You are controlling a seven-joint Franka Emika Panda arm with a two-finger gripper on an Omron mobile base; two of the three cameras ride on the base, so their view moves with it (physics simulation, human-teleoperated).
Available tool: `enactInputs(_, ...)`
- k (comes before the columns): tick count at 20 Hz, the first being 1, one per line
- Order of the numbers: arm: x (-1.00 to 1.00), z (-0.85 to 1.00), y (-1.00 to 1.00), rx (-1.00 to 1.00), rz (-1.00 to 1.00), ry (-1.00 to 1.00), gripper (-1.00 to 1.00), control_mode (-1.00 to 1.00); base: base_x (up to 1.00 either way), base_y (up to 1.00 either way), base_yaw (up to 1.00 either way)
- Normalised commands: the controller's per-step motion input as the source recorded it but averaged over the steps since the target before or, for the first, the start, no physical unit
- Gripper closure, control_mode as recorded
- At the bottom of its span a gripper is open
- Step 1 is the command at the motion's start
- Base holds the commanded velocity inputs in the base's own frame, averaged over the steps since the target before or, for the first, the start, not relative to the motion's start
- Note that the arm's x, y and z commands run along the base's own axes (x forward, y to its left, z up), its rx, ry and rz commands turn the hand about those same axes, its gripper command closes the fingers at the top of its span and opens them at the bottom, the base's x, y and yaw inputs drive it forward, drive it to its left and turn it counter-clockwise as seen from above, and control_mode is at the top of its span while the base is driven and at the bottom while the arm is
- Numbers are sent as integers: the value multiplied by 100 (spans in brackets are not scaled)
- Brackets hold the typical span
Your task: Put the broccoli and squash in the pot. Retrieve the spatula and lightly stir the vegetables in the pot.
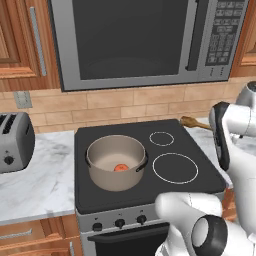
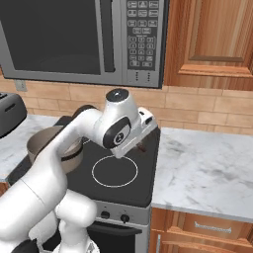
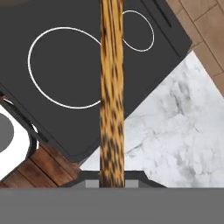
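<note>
The beige pot (image 1: 116, 161) stands on the front left burner of the black stove. The orange-red squash (image 1: 120, 168) lies on its pale bottom. The broccoli is hidden from view. My gripper (image 3: 111, 179) is shut on the wooden spatula (image 3: 111, 87), whose long handle runs straight away from the hand over the stove's right edge and the marble counter. In the left base view the spatula's end (image 1: 193, 122) sticks out from behind my forearm near the stove's back right corner. The right base view has the gripper (image 2: 142, 147) low over the stove's right side, well right of the pot (image 2: 37, 143).
A microwave (image 1: 145, 40) hangs above the stove (image 1: 150, 190). A toaster (image 1: 15, 142) sits on the left counter. Marble counter (image 2: 207, 168) stretches right of the stove. Two ringed burners (image 1: 175, 167) lie right of the pot.
</note>
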Motion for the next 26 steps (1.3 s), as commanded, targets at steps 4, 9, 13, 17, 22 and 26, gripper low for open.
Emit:
enactInputs(4,-3,50,77,-9,14,11,100,-100,0,0,0)
enactInputs(9,-26,6,35,-1,15,0,100,-100,0,0,0)
enactInputs(13,-49,0,8,0,21,0,100,-100,0,0,0)
enactInputs(17,-34,2,11,0,20,0,100,-100,0,0,0)
enactInputs(22,-1,13,29,0,14,2,100,-100,0,0,0)
enactInputs(26,0,26,48,-2,10,10,100,-100,0,0,0)
